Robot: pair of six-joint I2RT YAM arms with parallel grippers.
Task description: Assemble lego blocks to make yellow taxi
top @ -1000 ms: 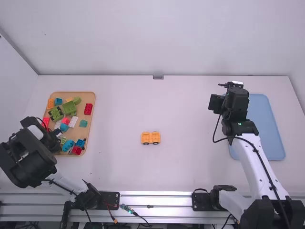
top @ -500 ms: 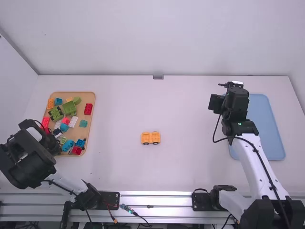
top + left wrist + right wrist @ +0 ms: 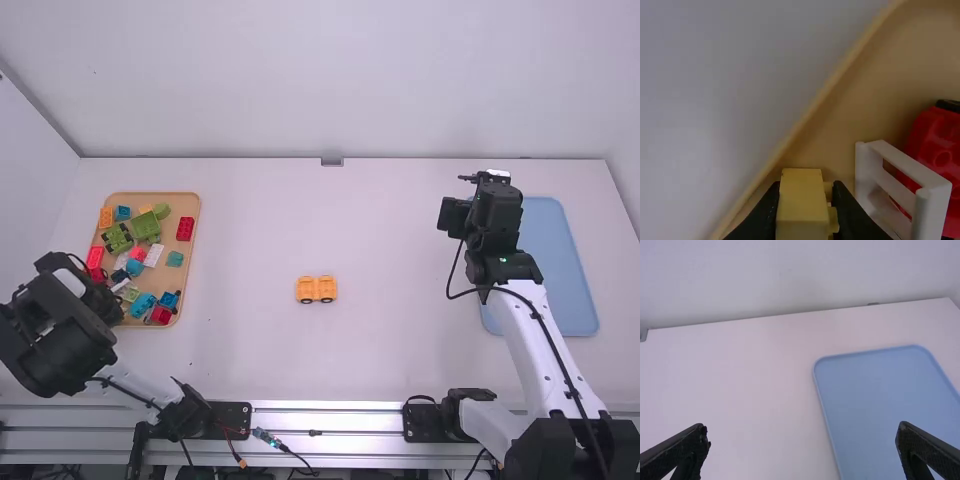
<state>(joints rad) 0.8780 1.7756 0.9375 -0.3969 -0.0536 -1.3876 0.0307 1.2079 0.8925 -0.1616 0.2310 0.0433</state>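
Observation:
An orange-yellow car base with black wheels (image 3: 316,289) stands alone mid-table. My left gripper (image 3: 122,300) is low at the near left part of the wooden tray (image 3: 192,262) of blocks. In the left wrist view a yellow block (image 3: 801,200) sits between the fingertips of my left gripper (image 3: 805,212), which is shut on it just inside the tray's edge. My right gripper (image 3: 466,180) is raised beside the blue tray (image 3: 560,270); in the right wrist view my right gripper (image 3: 802,440) stands wide open with nothing between its fingers.
Beside the held block are a white frame-shaped piece (image 3: 905,185) and a red block (image 3: 935,145). Green, red (image 3: 186,229), blue (image 3: 123,213) and orange blocks (image 3: 106,217) lie around the wooden tray. The right arm extends over the near edge of the blue tray.
My left gripper has shifted slightly down and toward the near side of the wooden tray, uncovering more of the red and white pieces. The right arm and the car base have stayed still.

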